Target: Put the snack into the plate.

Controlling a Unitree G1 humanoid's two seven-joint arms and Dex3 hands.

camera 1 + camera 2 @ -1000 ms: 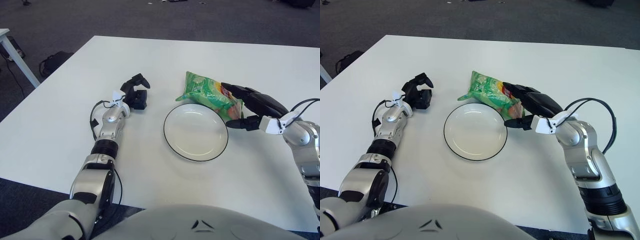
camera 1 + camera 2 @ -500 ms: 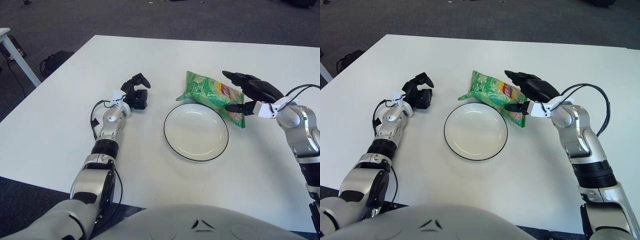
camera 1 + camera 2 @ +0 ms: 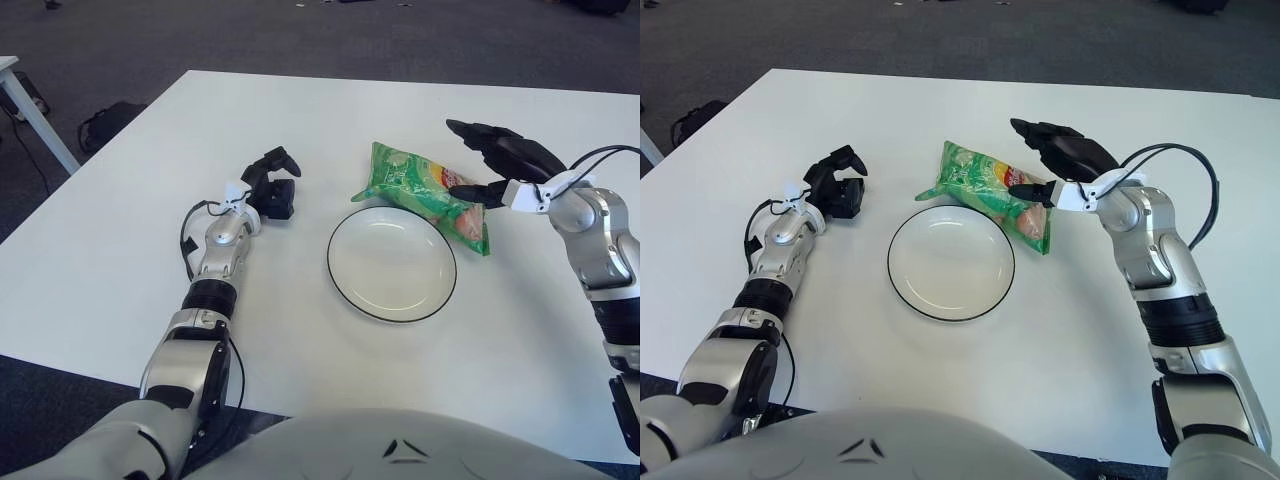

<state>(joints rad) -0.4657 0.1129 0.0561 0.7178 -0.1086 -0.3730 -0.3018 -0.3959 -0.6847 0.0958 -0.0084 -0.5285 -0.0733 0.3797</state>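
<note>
Starting at the left: the left hand [image 3: 270, 190] is seen on the white table [image 3: 120, 260], well left of the plate, fingers curled in, nothing gripped. A black bag [image 3: 110, 122] is seen on the floor beyond the table's left edge.

Centre: the white plate [image 3: 392, 264] with a dark rim is seen flat on the table, nothing in it.

The green snack bag [image 3: 425, 194] is laid flat on the table just behind the plate, slanted from upper left down to lower right. Its lower right corner is placed just off the plate's right rim; its left end is close to the plate's far rim. No part of it is seen inside the plate.

Right: the right hand [image 3: 495, 165] is held at the bag's right end, fingers spread apart. One dark fingertip [image 3: 462, 190] is seen over the bag's right part; contact cannot be confirmed. The upper fingers are extended above and beyond the bag. Bag is not clamped.
</note>
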